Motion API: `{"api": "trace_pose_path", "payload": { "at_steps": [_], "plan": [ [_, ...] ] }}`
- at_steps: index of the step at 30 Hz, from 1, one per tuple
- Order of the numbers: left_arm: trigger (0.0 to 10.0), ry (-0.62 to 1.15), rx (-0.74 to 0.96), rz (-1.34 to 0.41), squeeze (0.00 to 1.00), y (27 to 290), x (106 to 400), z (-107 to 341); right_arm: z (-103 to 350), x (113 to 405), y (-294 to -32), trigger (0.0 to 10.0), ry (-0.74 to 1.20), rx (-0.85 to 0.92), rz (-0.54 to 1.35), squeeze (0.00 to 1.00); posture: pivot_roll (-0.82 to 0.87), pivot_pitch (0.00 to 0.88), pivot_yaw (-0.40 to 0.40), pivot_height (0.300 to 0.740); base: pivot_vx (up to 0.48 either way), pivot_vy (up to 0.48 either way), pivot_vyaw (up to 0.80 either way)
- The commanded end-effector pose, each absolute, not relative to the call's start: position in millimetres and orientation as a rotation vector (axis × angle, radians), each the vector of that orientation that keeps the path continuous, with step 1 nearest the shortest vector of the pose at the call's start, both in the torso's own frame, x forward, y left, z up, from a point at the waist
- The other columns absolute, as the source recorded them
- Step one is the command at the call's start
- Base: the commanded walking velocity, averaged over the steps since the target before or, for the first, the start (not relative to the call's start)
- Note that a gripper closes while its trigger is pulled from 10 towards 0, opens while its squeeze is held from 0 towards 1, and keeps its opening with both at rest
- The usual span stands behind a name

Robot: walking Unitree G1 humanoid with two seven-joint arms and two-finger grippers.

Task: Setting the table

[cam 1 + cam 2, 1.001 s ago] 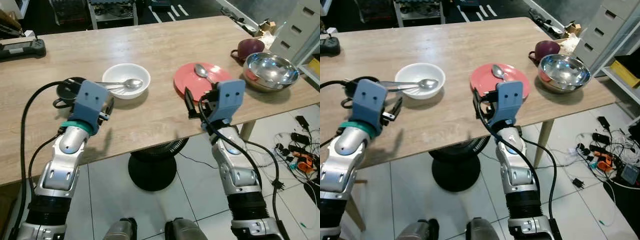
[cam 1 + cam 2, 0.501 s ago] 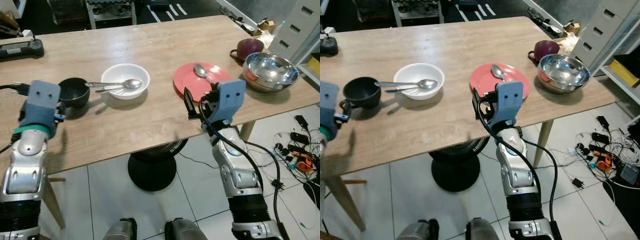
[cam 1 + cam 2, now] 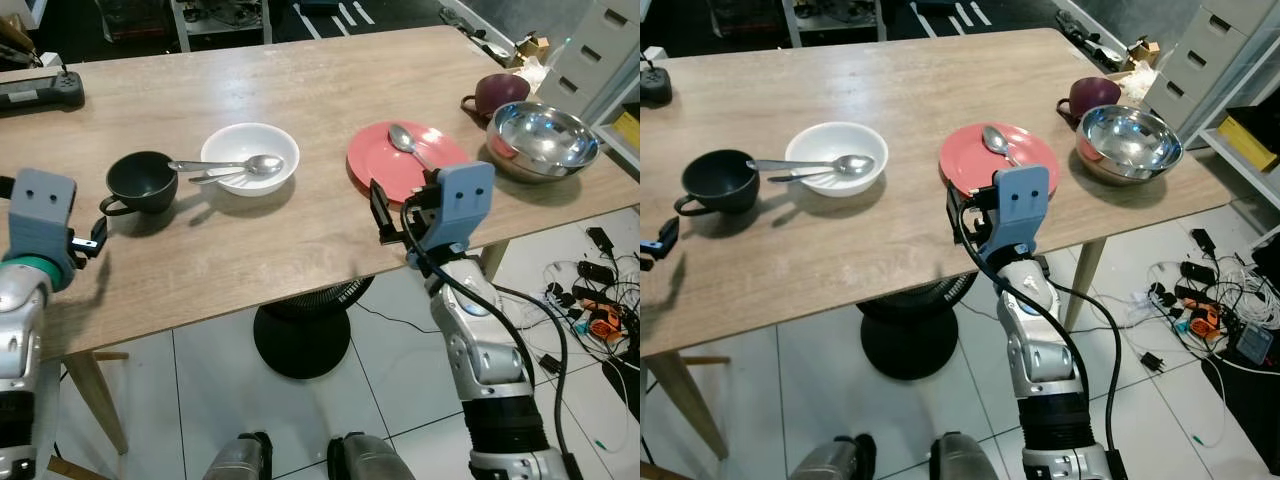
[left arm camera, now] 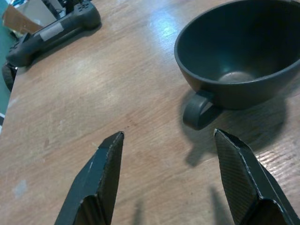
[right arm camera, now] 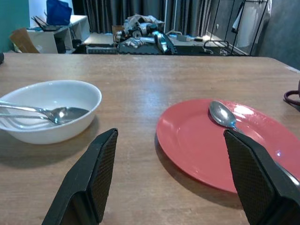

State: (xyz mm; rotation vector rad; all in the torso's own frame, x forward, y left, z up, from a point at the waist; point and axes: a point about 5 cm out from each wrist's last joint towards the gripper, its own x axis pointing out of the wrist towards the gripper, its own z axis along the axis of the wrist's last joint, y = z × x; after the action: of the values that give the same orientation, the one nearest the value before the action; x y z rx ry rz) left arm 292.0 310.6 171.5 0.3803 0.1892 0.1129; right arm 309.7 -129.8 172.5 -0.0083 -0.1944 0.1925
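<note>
A black cup stands on the wooden table with its handle turned toward my left gripper. My left gripper is open and hovers just short of that handle, empty, over the near left edge. A white bowl holds a spoon and a fork. A second spoon lies on the red plate. My right gripper is open and empty at the table's near edge, facing the gap between the bowl and the plate.
A steel bowl and a maroon mug stand at the table's right end. A black controller lies at the far left. Under the table is a round black base; cables lie on the floor at right.
My left arm has swung left and back from the black cup, which now stands uncovered in the same place. The right arm has stayed put.
</note>
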Motion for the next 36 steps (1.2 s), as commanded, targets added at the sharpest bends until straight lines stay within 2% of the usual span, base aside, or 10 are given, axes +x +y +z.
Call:
{"api": "trace_pose_path", "payload": {
  "at_steps": [1,2,5,17,18,22,23,25,26,36],
  "plan": [
    [10.0,0.210,0.398,0.054,0.00,311,293,168,169,307,-135,10.0,-0.175,-0.011,0.179,0.00,-0.11,0.082,0.005,0.740,0.000,0.000,0.00],
    [10.0,0.210,0.398,0.054,0.00,311,293,168,169,307,-135,10.0,-0.175,-0.011,0.179,0.00,-0.11,0.082,0.005,0.740,0.000,0.000,0.00],
    [10.0,0.217,0.413,-0.110,0.00,309,297,168,169,305,-139,10.0,-0.169,-0.013,0.164,0.00,-0.12,0.092,0.004,0.740,0.000,0.000,0.00],
    [10.0,0.174,0.441,-0.290,0.00,302,312,179,172,304,-138,10.0,-0.168,-0.010,0.155,0.00,-0.13,0.089,0.011,0.740,0.000,0.000,0.00],
    [7.4,0.172,0.445,-0.304,0.00,301,314,179,171,304,-139,10.0,-0.167,-0.010,0.153,0.00,-0.13,0.089,0.011,0.740,0.000,0.000,0.00],
    [7.4,0.166,0.436,-0.332,0.00,297,317,180,171,303,-139,10.0,-0.166,-0.008,0.151,0.00,-0.13,0.087,0.013,0.740,0.000,0.000,0.00],
    [1.4,0.161,0.426,-0.354,0.00,294,317,179,171,303,-139,10.0,-0.165,-0.008,0.149,0.00,-0.14,0.084,0.013,0.740,0.000,0.000,0.00],
    [1.4,0.161,0.426,-0.354,0.00,294,317,179,171,303,-139,10.0,-0.165,-0.008,0.149,0.00,-0.14,0.084,0.013,0.740,0.000,0.000,0.00],
    [0.0,0.158,0.419,-0.378,0.00,290,317,178,171,303,-139,10.0,-0.164,-0.008,0.147,0.00,-0.14,0.082,0.011,0.740,0.000,0.000,0.00],
    [0.0,0.134,0.358,-0.442,0.00,268,310,167,172,305,-138,10.0,-0.165,-0.007,0.151,0.00,-0.12,0.072,0.004,0.740,0.000,0.000,0.00]
  ]
}}
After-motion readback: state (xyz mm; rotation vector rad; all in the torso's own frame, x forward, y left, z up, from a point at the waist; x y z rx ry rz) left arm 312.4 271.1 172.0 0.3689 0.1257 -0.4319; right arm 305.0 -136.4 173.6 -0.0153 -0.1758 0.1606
